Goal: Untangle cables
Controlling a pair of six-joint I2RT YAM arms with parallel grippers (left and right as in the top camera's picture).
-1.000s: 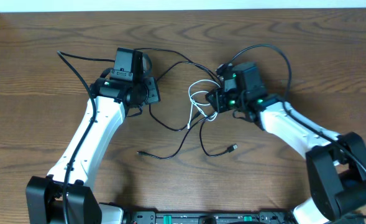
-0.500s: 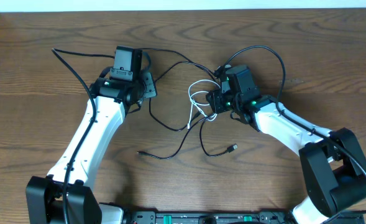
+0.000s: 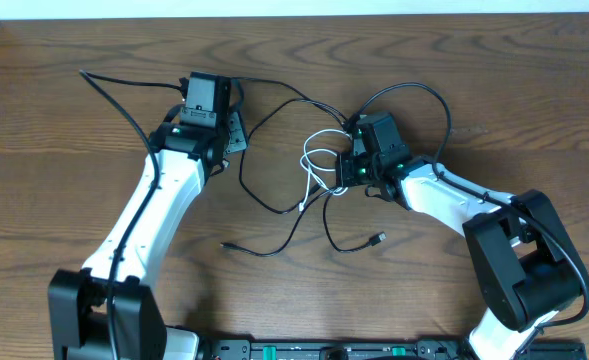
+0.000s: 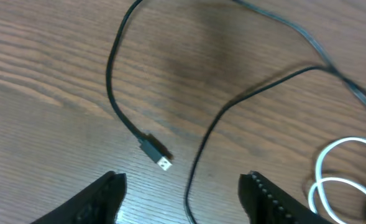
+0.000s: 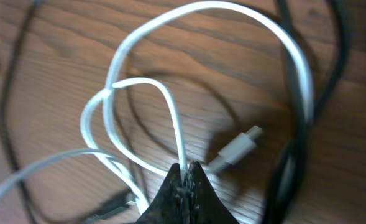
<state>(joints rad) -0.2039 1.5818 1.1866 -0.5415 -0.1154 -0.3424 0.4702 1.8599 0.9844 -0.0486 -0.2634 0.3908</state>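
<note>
- Pincer on right arm [image 5: 186, 171] clenched on one strand of thin white cord with small plug [image 5: 179, 137], probably to lift its loops off the other cord.
- Thin black cord with USB plug [image 4: 153, 152] crosses the white loops mid-table; both lie on dark wooden table [image 3: 474, 80].
- Left pincer [image 4: 183, 199] released, jaws spread above black cord, likely lining up a grab.
- Versus a second ago: right jaws snapped together, left jaws wider, left arm shifted slightly up-table, loose cord ends barely moved.
</note>
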